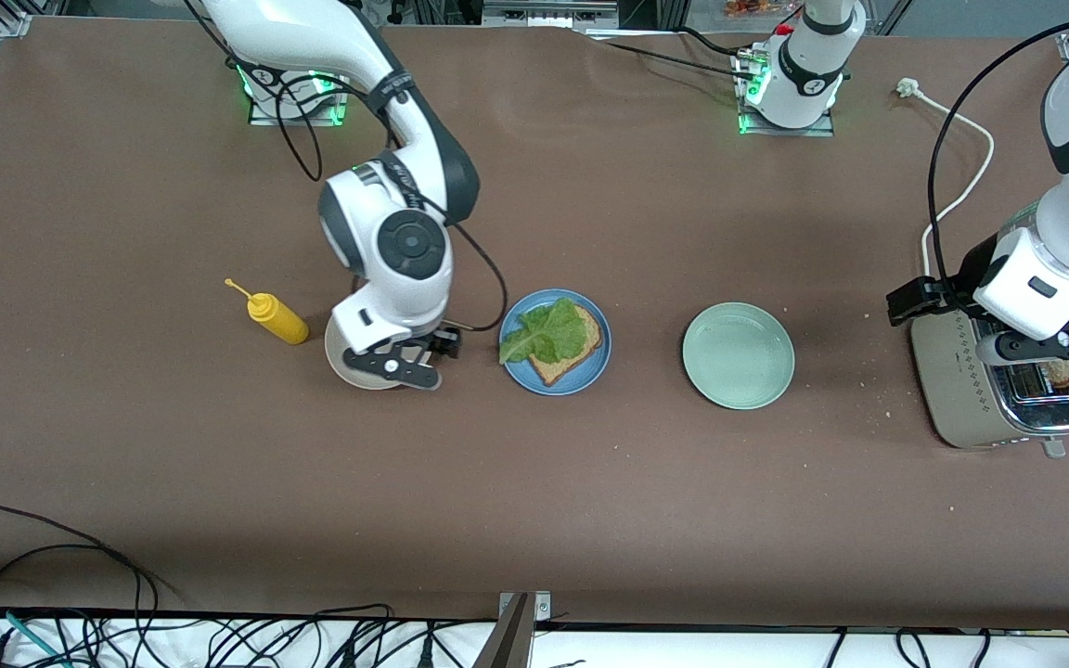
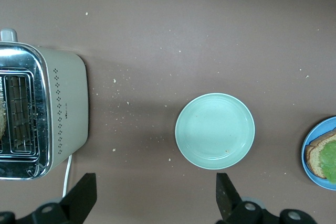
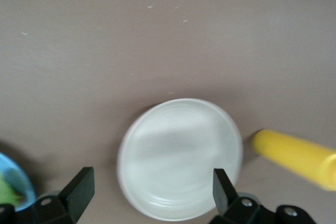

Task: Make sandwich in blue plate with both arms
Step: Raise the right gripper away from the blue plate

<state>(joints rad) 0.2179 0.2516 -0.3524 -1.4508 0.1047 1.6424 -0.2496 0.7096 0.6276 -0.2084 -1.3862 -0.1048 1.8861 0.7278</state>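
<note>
- My right hand hangs with fingers spread and empty over the round beige plate, which looks bare, so I take it the leaf came from there.
- Beside that plate lies the yellow squeeze bottle.
- The round mid-blue plate holds one brown bread slice under the ruffled green lettuce leaf.
- My left hand sits over the silver toaster, fingers apart, holding nothing, likely placed for the top slice.
- The empty pale green plate rests on the brown desk between them.
</note>
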